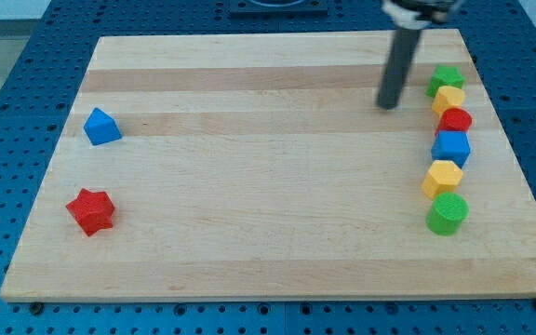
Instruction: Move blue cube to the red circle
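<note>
Right now the blue cube (pixel 451 147) sits in a column of blocks along the view's right, touching the red circle (pixel 455 120) just above it. Below the blue cube come a yellow hexagon (pixel 442 177) and a green circle (pixel 448 212); above the red circle, a yellow block (pixel 449 98) and a green star (pixel 446 79). My tip (pixel 388 105), a bare rod holding nothing, stands left of the red circle, apart from it. Far left of the blue cube lie a blue triangle (pixel 101 126) and a red star (pixel 91 210) on the wooden board (pixel 249 186).

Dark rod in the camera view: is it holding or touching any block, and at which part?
Nothing is held. My tip rests on the bare wooden board, apart from all blocks, to the view's left of the green star block and yellow block.
</note>
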Robot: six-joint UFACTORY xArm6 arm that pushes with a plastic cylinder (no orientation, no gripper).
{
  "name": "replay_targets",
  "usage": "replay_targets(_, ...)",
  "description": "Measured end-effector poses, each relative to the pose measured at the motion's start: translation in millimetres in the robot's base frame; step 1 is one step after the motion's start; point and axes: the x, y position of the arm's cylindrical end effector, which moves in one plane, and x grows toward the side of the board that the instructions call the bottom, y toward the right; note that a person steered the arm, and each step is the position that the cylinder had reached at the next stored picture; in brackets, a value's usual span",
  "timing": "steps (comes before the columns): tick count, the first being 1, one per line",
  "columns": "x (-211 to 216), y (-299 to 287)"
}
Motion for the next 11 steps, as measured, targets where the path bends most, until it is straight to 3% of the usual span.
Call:
replay_targets(1, 39.8, -78.1)
replay_targets(2, 75.5, -209.8)
replay_targets(3, 66.7, -297.3)
replay_targets(4, 93.6, -363.8)
replay_targets(5, 65.2, -394.6)
replay_targets(6, 29.5, -383.0)
replay_targets(7, 26.7, -341.4)
replay_targets(8, 44.9, -331.3)
replay_targets(9, 90.1, -334.8)
replay_targets(10, 56.5, -278.5)
replay_targets(11, 7.8, -269.1)
